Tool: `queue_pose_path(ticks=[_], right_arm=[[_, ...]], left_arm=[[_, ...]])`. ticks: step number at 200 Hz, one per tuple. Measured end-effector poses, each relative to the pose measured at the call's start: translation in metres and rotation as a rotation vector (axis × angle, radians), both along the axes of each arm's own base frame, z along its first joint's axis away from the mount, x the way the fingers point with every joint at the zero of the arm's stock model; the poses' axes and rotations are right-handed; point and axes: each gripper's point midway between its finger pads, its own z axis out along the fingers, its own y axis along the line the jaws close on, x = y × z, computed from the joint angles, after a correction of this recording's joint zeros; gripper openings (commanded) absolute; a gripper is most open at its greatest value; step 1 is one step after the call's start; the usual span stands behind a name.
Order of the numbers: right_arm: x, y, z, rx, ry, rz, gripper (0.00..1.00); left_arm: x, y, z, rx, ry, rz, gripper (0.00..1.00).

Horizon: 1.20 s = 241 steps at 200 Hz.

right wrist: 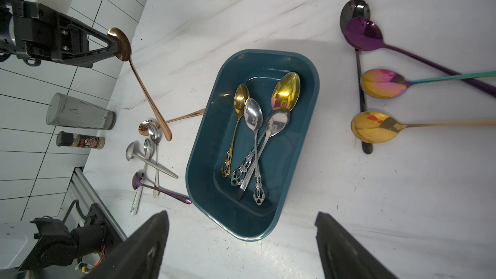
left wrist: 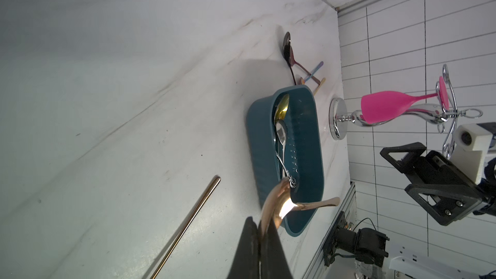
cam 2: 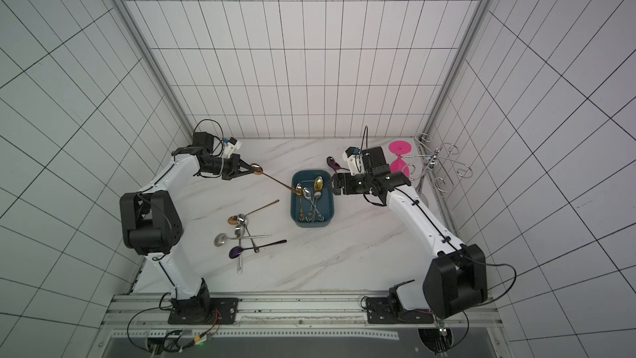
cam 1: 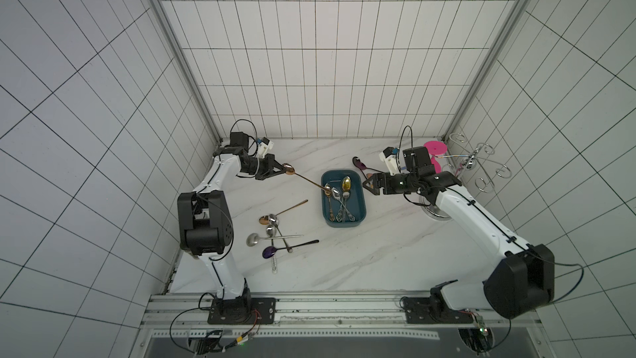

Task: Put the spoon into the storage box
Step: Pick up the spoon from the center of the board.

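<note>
The dark teal storage box [cam 1: 358,223] [cam 2: 329,218] sits mid-table with several gold and silver spoons inside. My left gripper [cam 1: 283,169] [cam 2: 253,169] [left wrist: 261,228] is shut on the bowl of a rose-gold spoon [cam 1: 306,179] [cam 2: 277,181] [left wrist: 271,205] [right wrist: 145,92], held off the table to the box's left. The handle slants toward the box's left rim [right wrist: 204,140]. My right gripper [cam 1: 367,184] [cam 2: 332,184] [right wrist: 241,213] hangs open and empty beside the box's right side, with the box's wall [left wrist: 257,135] in the left wrist view.
Several loose spoons [cam 1: 275,235] lie crossed on the table front-left of the box. More coloured spoons [cam 1: 359,165] [right wrist: 381,84] lie to the right of it. A pink goblet [cam 1: 435,153] hangs on a chrome rack [cam 1: 481,167] at the back right. A glass tumbler [right wrist: 80,115] and spice jar [right wrist: 80,142] stand by the left wall.
</note>
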Motion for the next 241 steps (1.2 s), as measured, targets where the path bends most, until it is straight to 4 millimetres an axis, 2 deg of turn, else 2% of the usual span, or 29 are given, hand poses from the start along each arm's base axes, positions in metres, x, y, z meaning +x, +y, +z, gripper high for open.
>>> queue_pose_path(ticks=[38, 78, 125, 175, 241], right_arm=[[-0.011, 0.024, -0.001, 0.038, 0.055, 0.069, 0.87], [-0.024, 0.056, 0.003, 0.081, 0.102, 0.16, 0.85], [-0.039, 0.084, -0.01, 0.087, 0.18, 0.252, 0.82], [-0.053, 0.099, -0.018, 0.092, 0.244, 0.304, 0.79], [-0.069, 0.121, -0.021, 0.096, 0.283, 0.371, 0.74]], left_arm=[[-0.027, -0.042, 0.015, 0.008, -0.069, -0.164, 0.0], [-0.049, -0.073, 0.013, 0.019, -0.082, -0.287, 0.0], [-0.063, -0.089, 0.014, 0.024, -0.092, -0.353, 0.0], [-0.075, -0.107, 0.017, 0.024, -0.108, -0.41, 0.0], [-0.08, -0.113, 0.016, 0.032, -0.109, -0.431, 0.0]])
